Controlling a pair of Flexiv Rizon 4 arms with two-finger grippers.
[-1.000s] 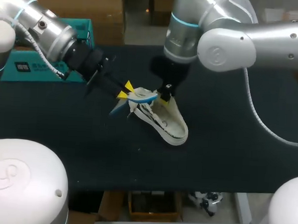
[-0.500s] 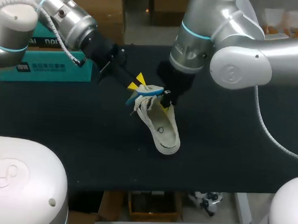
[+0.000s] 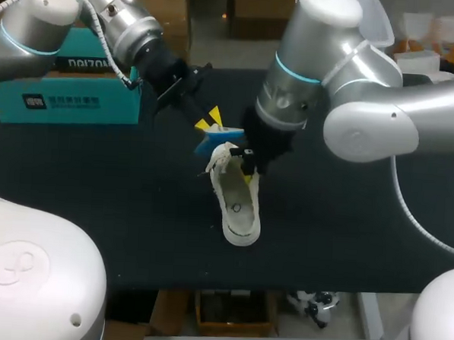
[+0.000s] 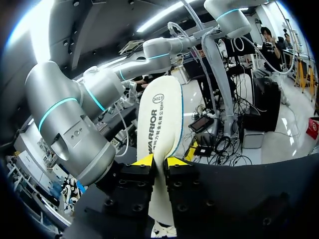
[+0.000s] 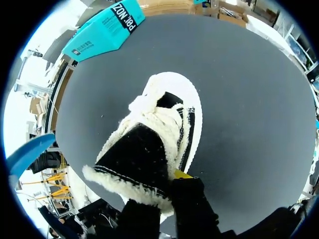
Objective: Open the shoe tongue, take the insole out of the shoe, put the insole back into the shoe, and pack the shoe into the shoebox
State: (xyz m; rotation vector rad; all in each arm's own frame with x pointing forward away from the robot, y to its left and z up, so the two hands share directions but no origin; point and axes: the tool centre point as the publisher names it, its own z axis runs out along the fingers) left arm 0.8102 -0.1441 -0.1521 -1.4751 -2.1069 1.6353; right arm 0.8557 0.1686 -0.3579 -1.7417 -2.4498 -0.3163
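The insole [image 3: 219, 138] is out of the shoe and held in the air just beside the shoe's opening, on the shoebox side, its blue underside turned up toward the head view. The left gripper [image 4: 159, 162] pinches it between its two yellow tips, and the cream top face stands up ahead of the fingers in the left wrist view. The white shoe [image 3: 237, 204] rests on the black table [image 3: 346, 222] near the middle, with its heel pointing toward the near edge. Its fleece lining and laces are visible. The right gripper [image 3: 249, 160] comes down at the toe end of the shoe's opening and is closed on the black, fleece-edged flap there, with one yellow tip showing against the rim. The teal shoebox [image 3: 63, 94] sits well apart at the table's far left, behind the left arm.
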